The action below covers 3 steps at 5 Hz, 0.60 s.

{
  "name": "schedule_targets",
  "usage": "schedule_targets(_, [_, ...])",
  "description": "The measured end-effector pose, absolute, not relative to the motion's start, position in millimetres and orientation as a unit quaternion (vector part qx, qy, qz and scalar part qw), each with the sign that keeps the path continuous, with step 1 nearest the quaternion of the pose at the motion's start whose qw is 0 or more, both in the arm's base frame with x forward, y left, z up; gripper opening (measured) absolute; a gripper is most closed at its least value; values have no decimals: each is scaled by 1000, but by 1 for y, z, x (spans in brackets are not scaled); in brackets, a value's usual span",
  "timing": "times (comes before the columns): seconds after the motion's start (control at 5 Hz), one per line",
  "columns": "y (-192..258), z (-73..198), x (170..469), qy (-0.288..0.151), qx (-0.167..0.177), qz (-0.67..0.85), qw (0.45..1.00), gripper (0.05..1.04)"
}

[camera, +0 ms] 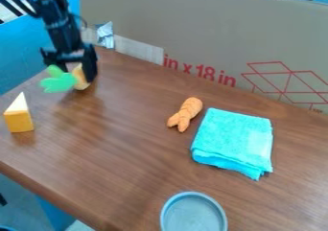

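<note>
"Wood-grain counter (131, 144), cardboard (198, 38) standing along its far side. What does the camera view give for the arm?"

"Black arm (56, 19) enters at the upper left. Gripper (72, 66) hangs low over the far left part of the counter."

"State of the jaws?"

"They are spread apart. Cannot tell whether they are pinching the toy. Contact with it is uncertain too."

"Position of that toy?"

"Toy with a pale yellow-orange body (80, 77) and green leaves (59, 82): right at the jaws, at their lower end. Body sits toward the right side of the gripper as viewed; leaves point out to the left. Long axis from leaves to body runs roughly crosswise in view, body end slightly higher."

"Surroundings?"

"Yellow wedge with a white top (19, 117), upright, nearer the camera and left of the gripper. Orange braided-looking toy (186, 114) well apart to the right, slanted, its forked end toward the camera. Folded turquoise cloth (232, 141) just beside it. Round grey dish (193, 216) at the near edge of the view."
</note>
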<state>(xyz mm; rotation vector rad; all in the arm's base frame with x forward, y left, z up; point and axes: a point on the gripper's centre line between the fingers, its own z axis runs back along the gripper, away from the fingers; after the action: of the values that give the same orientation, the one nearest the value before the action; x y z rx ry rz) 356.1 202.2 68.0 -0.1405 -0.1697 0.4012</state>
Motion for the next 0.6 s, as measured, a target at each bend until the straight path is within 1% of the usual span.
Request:
schedule_targets(0.2, [198, 100, 351, -118, -61, 193, 972, 1002])
schedule_targets(0.4, [168, 130, 344, -123, -42, 153, 980, 1002])
schedule_targets(0.6, [115, 146, 329, -104, -30, 66, 992, 1001])
